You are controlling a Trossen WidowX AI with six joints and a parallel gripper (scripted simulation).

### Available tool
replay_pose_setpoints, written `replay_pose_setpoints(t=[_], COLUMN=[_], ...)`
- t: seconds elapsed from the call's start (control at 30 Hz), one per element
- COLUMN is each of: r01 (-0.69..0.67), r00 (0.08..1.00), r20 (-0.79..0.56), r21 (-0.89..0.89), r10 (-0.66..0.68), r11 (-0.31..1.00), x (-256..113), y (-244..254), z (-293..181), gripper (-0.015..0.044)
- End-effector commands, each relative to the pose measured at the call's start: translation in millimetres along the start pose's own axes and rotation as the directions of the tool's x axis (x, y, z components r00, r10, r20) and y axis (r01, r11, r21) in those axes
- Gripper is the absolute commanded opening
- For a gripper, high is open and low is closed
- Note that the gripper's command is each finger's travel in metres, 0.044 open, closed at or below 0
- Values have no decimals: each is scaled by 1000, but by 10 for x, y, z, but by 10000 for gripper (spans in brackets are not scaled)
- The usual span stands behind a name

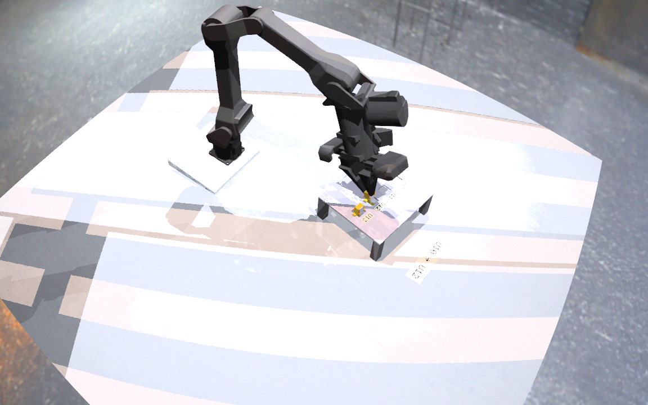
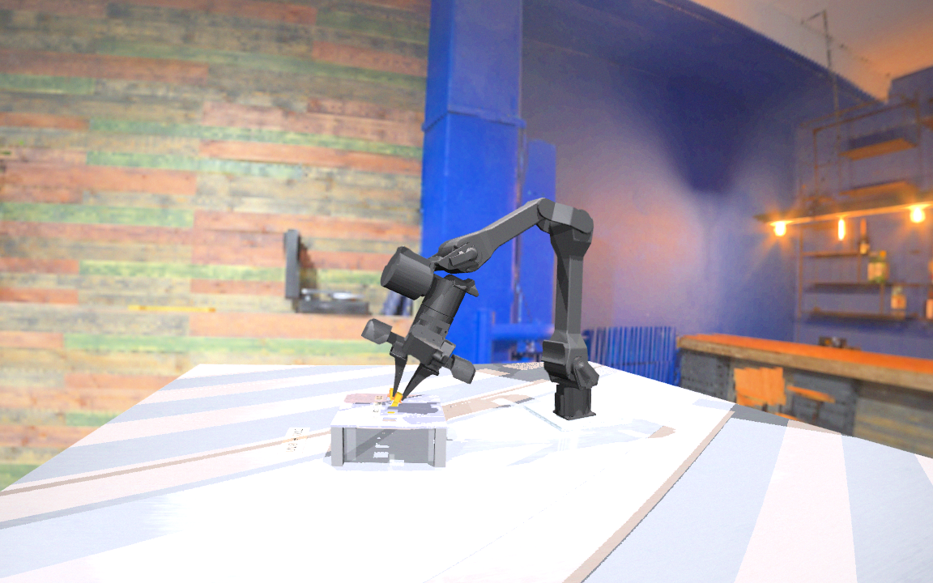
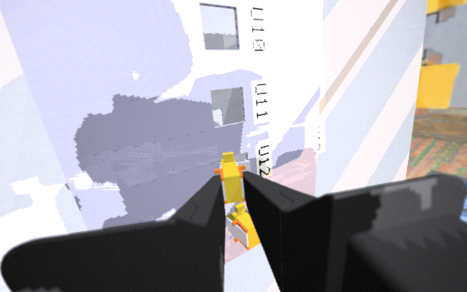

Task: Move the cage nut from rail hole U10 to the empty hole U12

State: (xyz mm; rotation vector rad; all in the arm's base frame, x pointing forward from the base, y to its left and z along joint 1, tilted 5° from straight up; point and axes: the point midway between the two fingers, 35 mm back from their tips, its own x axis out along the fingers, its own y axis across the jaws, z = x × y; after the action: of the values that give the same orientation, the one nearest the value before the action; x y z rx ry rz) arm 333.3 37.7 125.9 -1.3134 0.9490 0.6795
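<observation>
Your tool point(image 1: 370, 193) point(image 2: 399, 397) point(image 3: 232, 176) is clamped on the yellow cage nut point(image 1: 368, 197) point(image 2: 396, 398) point(image 3: 233, 184), and that nut sits at the U12 hole point(image 3: 242, 159), over its near part. You cannot tell from here whether it is square in the hole or whether the spring wings have opened beneath the rail plate point(image 1: 384, 232) point(image 2: 383, 417) point(image 3: 290, 178).

Watch the angle: the tool leans, so if you press along that lean, one edge could catch the rim and leave the nut cocked, with only one wing through. Let go before both wings snap and it may spring up or come away with the fingers. The other nut point(image 1: 358, 209) point(image 3: 246, 231) is close by at U13; a sideways slip or a wide opening of the fingers could knock it.

The wrist view gives you the U10 hole point(image 3: 220, 27) and the U11 hole point(image 3: 228, 106), both without a nut, which the top view largely loses behind the arm and in glare. The top view gives you the U13 label point(image 1: 367, 217), which the wrist view does not. Only the exterior view shows the tool's slant over the bench point(image 1: 266, 312) point(image 2: 238, 507) from the side.
</observation>
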Motion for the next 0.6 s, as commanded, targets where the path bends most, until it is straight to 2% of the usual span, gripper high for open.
replay_pose_setpoints(t=[0.0,0.57], r01=[-6,-21], r00=[1000,1000], r20=[4,5], r21=[6,5], r10=[6,21], r11=[1000,1000], x=[-5,-4], y=[-28,-34], z=[12,14], gripper=[31,31])
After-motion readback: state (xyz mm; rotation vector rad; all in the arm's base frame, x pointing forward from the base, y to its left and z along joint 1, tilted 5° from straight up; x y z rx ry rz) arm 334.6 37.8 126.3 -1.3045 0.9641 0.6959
